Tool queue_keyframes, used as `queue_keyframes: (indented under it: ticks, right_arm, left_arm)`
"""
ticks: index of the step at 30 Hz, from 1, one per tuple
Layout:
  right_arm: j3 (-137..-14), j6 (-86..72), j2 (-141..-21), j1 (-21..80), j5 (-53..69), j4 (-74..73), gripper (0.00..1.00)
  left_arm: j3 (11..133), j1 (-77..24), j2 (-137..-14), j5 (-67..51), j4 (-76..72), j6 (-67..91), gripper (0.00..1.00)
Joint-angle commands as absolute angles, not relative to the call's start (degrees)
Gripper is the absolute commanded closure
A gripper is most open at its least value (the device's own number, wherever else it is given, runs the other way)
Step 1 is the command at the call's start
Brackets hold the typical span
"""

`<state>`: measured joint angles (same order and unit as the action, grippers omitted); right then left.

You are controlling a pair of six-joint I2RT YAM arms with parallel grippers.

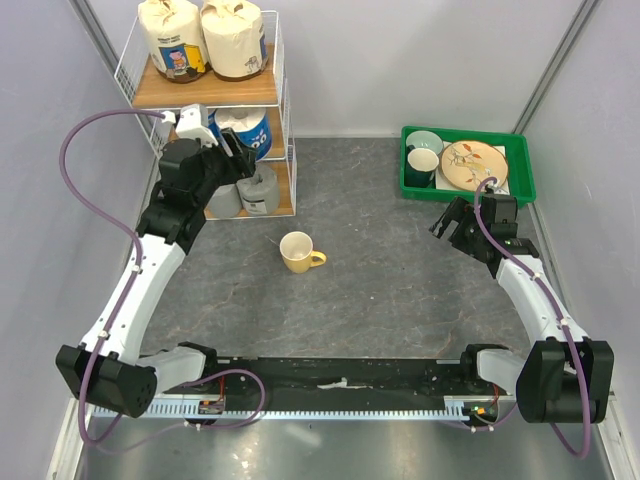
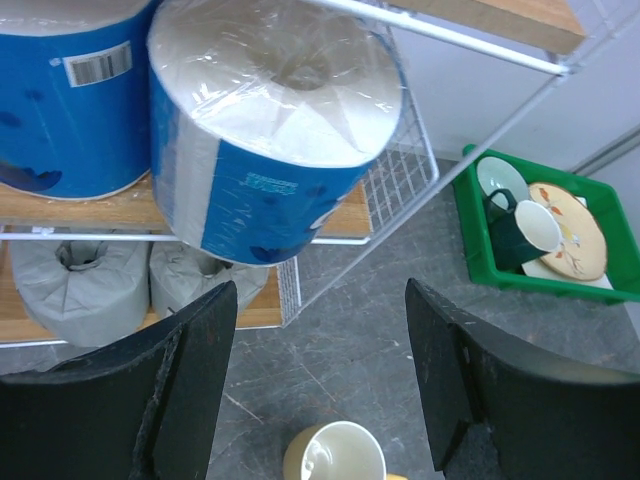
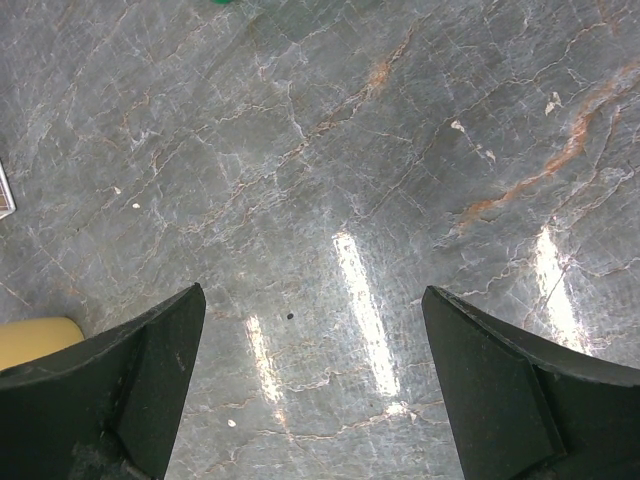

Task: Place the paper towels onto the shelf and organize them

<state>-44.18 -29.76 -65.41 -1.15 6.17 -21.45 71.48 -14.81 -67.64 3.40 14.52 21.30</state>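
The shelf [image 1: 205,92] stands at the back left. Two cream paper towels [image 1: 172,38] [image 1: 233,38] are on its top board and two grey rolls [image 1: 262,190] [image 2: 85,280] on the low board. On the middle board one white-and-blue roll [image 2: 60,100] stands upright. A second white-and-blue roll [image 2: 270,130] leans tilted at the board's outer end, just beyond my left gripper's tips. My left gripper [image 2: 320,380] [image 1: 235,150] is open with nothing between its fingers. My right gripper [image 3: 315,390] [image 1: 445,225] hangs open over bare table.
A yellow mug [image 1: 298,251] [image 2: 335,455] lies on the table right of the shelf, below the left gripper. A green tray [image 1: 520,185] [image 2: 560,285] with cups and a plate sits at the back right. The shelf's white wire side [image 2: 400,180] is close to the tilted roll.
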Motion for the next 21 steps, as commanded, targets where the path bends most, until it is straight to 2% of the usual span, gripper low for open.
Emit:
queue_keyframes:
  ticks: [1, 21]
  right_arm:
    - [-44.3, -29.5, -64.2, -1.3, 6.2, -20.1, 0.02]
    - [-44.6, -29.5, -64.7, -1.3, 6.1, -20.2, 0.02]
  left_arm:
    - [71.0, -15.1, -68.6, 7.3, 11.4, 19.8, 0.25]
    - [72.9, -16.0, -73.0, 10.5, 8.3, 20.1, 0.26]
